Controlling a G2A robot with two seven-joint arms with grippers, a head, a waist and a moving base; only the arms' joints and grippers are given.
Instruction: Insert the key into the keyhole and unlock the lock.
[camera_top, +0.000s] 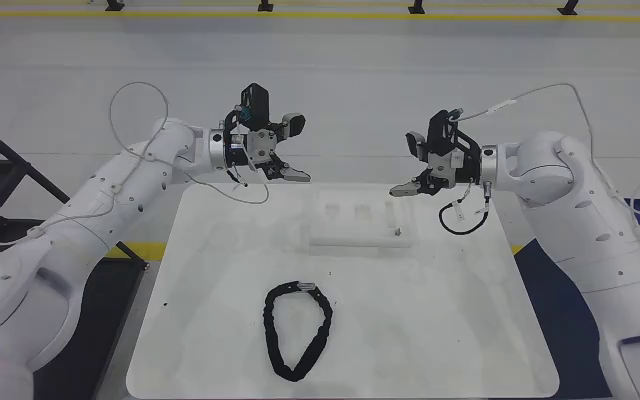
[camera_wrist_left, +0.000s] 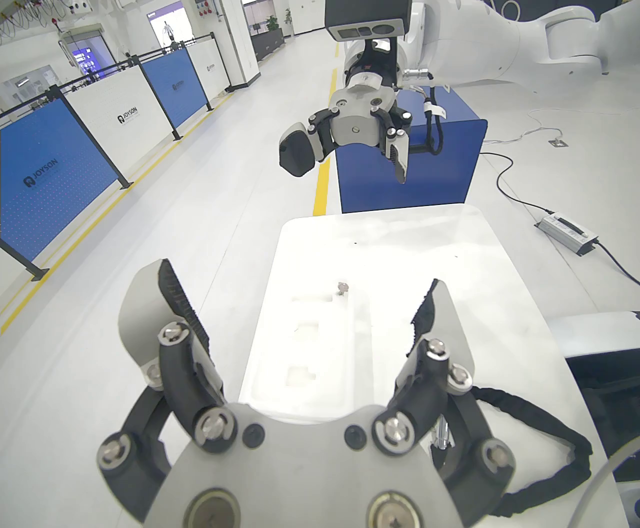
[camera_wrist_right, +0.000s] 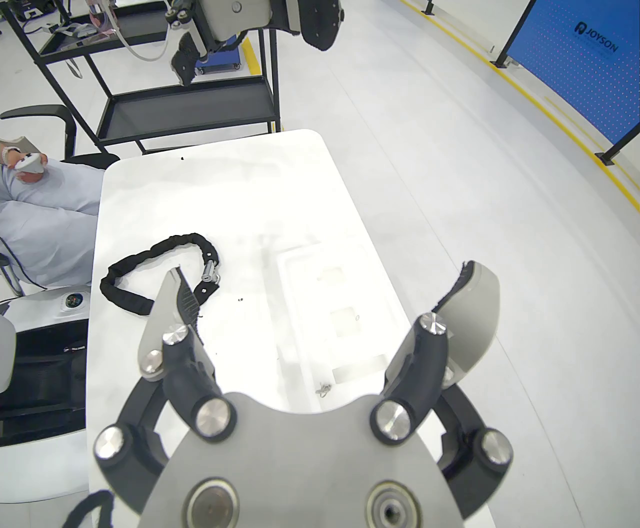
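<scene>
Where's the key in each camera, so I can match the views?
Top view: key on the right end of the tray, near its front corner.
Left wrist view: key on the tray's far end, beyond the open left pincer.
Right wrist view: key on the tray's near end, close to the right pincer's base.
Shared landmark: the tray.
</scene>
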